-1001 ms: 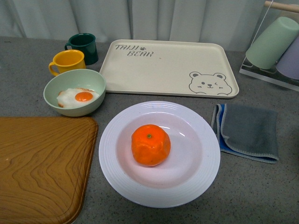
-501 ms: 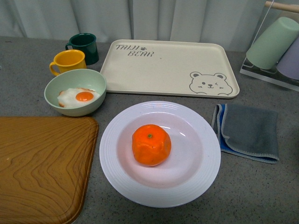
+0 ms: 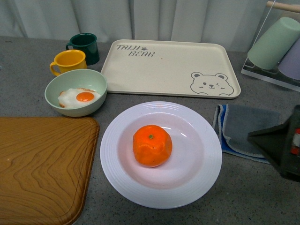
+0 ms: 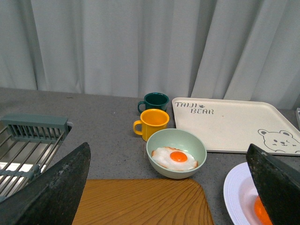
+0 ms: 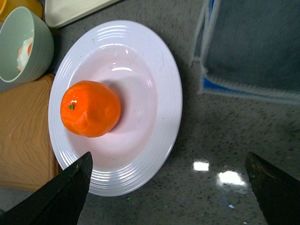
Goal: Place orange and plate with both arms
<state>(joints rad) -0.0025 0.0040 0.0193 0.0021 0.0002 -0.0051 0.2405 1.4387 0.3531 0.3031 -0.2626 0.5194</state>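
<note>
Orange-skinned dimpled fruit point(image 3: 152, 145) sits mid-well of the glossy white ridged plate point(image 3: 206, 174), leftward of your right gripper point(image 5: 168, 157), jaws spread empty near the plate's right rim; left gripper point(image 4: 168, 147), also spread empty, hangs farther off.

1. The orange point(image 3: 152, 145) is set in the middle of the plate point(image 3: 206, 164), which is placed on the counter point(image 3: 28, 65) at near centre.
2. A tray point(image 3: 168, 65) is laid just behind the plate.
3. A bowl point(image 3: 79, 111) is placed to the far left of the plate, with a fried egg point(image 3: 78, 98) held in it.
4. The near mug point(image 3: 69, 61) is stood just behind the bowl, and the far mug point(image 3: 85, 47) just behind that.
5. A wooden board point(image 3: 42, 164) is laid left of the plate, nearer than the bowl.
6. A folded cloth point(image 3: 243, 126) is laid just right of the plate.
7. A rack point(image 3: 269, 75) with cups is found at the far right.
</note>
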